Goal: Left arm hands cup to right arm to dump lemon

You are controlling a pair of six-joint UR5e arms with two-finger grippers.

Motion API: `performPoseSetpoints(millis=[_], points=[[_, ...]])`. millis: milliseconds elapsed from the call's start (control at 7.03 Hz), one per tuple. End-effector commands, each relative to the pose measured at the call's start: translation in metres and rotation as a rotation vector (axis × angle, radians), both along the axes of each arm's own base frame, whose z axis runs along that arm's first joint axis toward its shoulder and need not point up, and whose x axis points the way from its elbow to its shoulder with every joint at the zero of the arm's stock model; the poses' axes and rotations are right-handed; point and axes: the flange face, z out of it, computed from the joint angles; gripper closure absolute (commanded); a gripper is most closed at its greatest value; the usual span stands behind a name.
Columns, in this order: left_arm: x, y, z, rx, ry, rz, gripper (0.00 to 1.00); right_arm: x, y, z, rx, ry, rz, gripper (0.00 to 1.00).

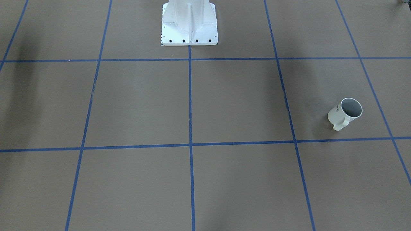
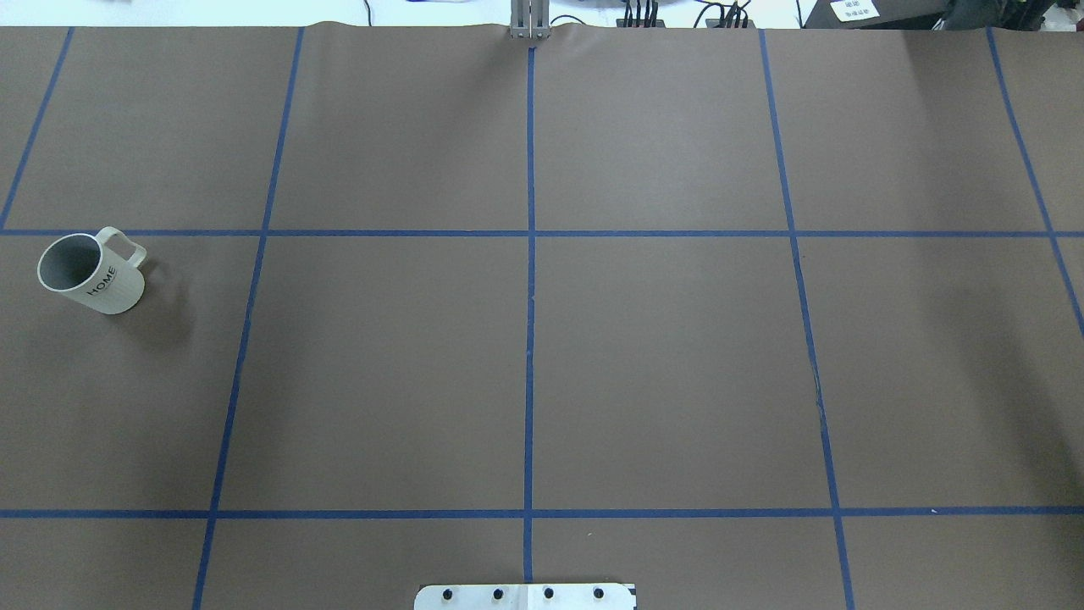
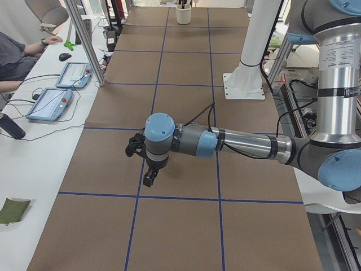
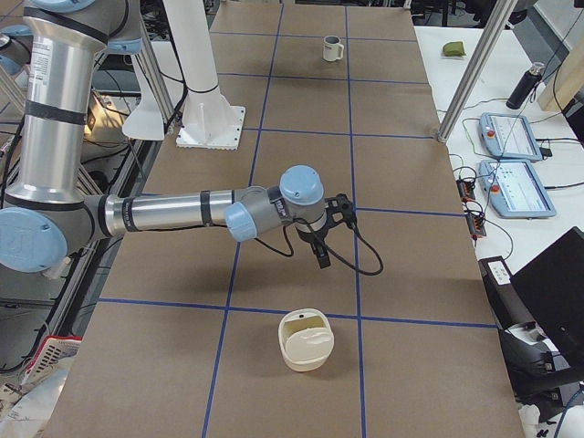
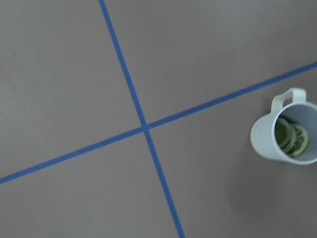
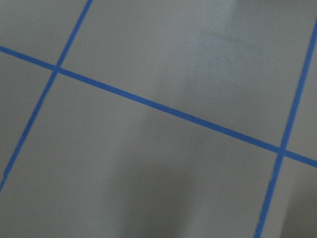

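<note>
cup [image 5: 277, 136] upright, lemon slices [image 5: 292, 139] inside, well apart from left gripper [image 3: 149, 176]; left and right gripper [image 4: 321, 254] opening: can't tell

Left arm [image 3: 248, 145], a grey and silver tubular arm with light-blue joint caps: the upper link stands upright and the forearm lies level, reaching toward 9 o'clock in the left-end view. The left wrist [image 3: 159, 129], capped in light blue, turns the black two-finger left gripper [image 3: 149, 175] down toward 6 o'clock. Jaw spacing cannot be judged.

Right arm [image 4: 173, 212], same build: upright upper link, level forearm reaching toward 3 o'clock in the right-end view. Below the right wrist [image 4: 301, 188], the black right gripper [image 4: 320, 251] points toward 6 o'clock. Jaw spacing likewise cannot be judged.
</note>
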Motion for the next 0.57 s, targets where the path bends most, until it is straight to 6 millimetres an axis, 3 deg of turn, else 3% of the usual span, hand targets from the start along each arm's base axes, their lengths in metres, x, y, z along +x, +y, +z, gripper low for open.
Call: performPoseSetpoints(millis=[0,142,427], points=[[0.022,-0.006,-0.019,-0.019,0.07,-0.012,0.0,-0.054,-0.024,-0.068,-0.009,-0.076,0.0,0.0],[0.066,-0.008,-0.022,-0.067,0.079,0.035,0.0,-0.087,-0.034,-0.098,-0.032,-0.102,0.007,0.0],[0.118,-0.014,-0.027,-0.206,0.102,-0.018,0.0,-0.129,-0.043,-0.128,-0.027,-0.105,0.011,0.04]])
